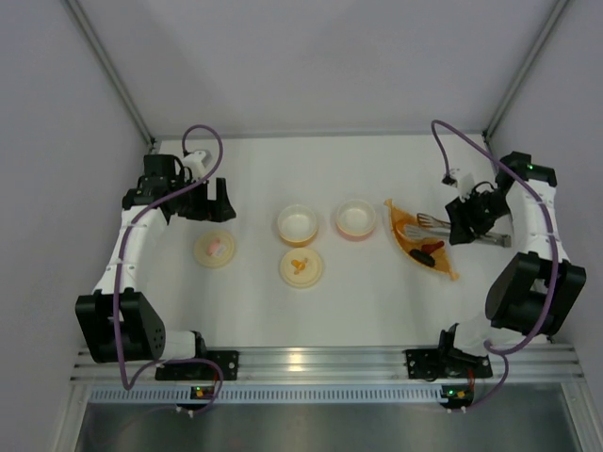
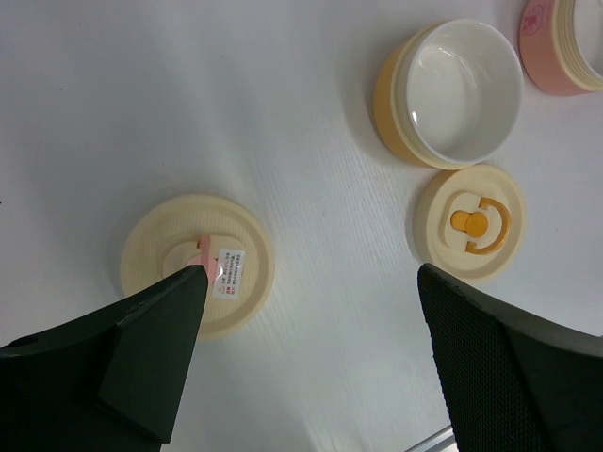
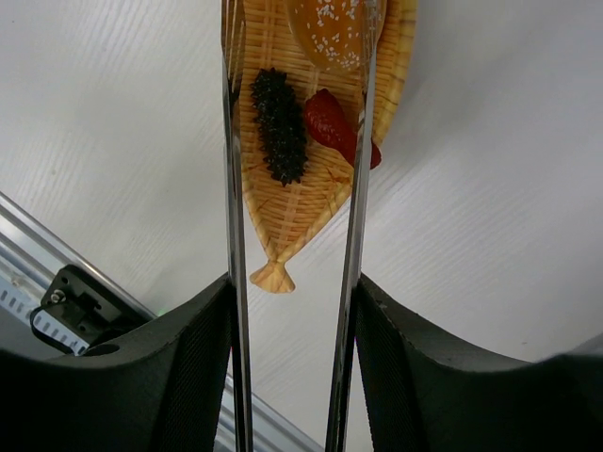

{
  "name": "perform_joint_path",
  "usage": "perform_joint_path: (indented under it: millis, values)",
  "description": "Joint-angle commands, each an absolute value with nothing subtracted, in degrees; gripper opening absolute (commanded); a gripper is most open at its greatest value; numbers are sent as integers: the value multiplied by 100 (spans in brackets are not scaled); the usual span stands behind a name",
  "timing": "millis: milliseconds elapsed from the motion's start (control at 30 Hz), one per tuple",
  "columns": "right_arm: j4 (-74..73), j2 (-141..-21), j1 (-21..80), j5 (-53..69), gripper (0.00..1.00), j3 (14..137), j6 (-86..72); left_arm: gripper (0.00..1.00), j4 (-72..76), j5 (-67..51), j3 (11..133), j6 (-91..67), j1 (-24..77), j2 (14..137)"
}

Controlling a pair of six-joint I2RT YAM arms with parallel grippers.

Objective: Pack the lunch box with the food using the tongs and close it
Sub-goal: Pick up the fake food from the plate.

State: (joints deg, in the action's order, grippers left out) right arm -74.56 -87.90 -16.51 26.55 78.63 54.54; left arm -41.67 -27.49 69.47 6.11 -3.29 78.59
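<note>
The tongs (image 3: 232, 188) are slim grey metal, and my right gripper (image 3: 294, 292) is part open around their two arms. Their tips reach over the orange boat-shaped woven tray (image 3: 306, 202). On the tray lies the food: a seeded bun (image 3: 330, 28), a dark sausage-like piece (image 3: 276, 122) and a red bit (image 3: 332, 122). From above, the right gripper (image 1: 468, 224) hangs just right of the tray (image 1: 443, 264). The lunch box stands open as a yellow bowl (image 1: 298, 223) and a pink bowl (image 1: 356, 219), both empty. My left gripper (image 2: 311, 282) is open, above the table beside the pink-handled lid (image 2: 236, 226).
A second cream lid (image 2: 468, 223) with an orange handle lies in front of the yellow bowl (image 2: 452, 89). A metal rail (image 1: 320, 363) runs along the near table edge, by the arm bases. Grey walls close in the left, right and back sides.
</note>
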Motion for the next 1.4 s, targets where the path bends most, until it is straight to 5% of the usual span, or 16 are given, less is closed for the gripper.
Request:
perform_joint_path:
  millis: [0,1367]
  values:
    - [-7269,-8446,-1573,2874,50,8182,5440,98,-4184,-2786,7066,642,-325,7664]
    - [-6443,-8754,-1160,2189,52,7699,5133,98,-4140,-2672,7128,686,-325,7770]
